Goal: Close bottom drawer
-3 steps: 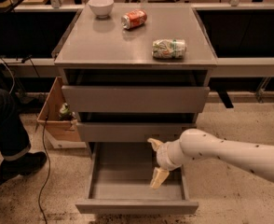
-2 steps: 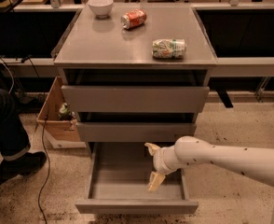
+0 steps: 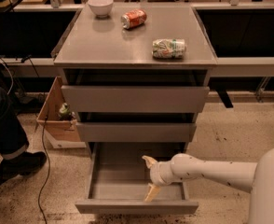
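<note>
The bottom drawer of the grey cabinet is pulled far out, its flat front panel near the lower edge of the camera view and its deep tray empty. My gripper reaches in from the right on a white arm and hangs over the right part of the open tray, behind the front panel. Its two cream fingers are spread apart and hold nothing. The middle drawer front and the top drawer front stand above, each slightly out.
On the cabinet top lie a white bowl, a red can and a green-white can, both on their sides. A cardboard box stands left of the cabinet. A person's leg and shoe are at far left.
My arm has moved down, lowering the gripper toward the open tray. The bottom drawer stays pulled out as before.
</note>
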You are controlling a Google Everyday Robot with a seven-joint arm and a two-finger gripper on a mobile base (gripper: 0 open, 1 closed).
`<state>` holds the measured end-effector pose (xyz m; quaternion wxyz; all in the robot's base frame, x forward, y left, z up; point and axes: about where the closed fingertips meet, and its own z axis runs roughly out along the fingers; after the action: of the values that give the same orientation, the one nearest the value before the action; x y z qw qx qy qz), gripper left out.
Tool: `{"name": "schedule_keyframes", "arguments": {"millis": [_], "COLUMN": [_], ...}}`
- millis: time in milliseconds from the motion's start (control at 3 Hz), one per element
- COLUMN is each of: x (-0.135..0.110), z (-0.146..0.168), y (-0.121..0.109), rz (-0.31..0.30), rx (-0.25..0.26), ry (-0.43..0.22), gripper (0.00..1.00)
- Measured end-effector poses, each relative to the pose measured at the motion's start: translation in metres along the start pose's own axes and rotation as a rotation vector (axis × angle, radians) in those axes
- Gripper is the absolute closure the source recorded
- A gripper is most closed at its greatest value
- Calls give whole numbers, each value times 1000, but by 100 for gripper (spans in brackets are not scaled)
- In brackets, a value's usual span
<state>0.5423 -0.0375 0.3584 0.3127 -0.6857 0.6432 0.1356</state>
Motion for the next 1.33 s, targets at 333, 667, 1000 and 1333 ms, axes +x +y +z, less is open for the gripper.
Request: {"name": "schedule_keyframes", "arguments": {"millis": [333,667,1000,1333], "x": [1,21,50,85], "z": [1,27,62,100], "y": [1,7,16,30], "rz": [1,19,51,100], "rx": [1,4,1,-13], "ry": [-1,3,29,75], "gripper": [0,0,0,0]}}
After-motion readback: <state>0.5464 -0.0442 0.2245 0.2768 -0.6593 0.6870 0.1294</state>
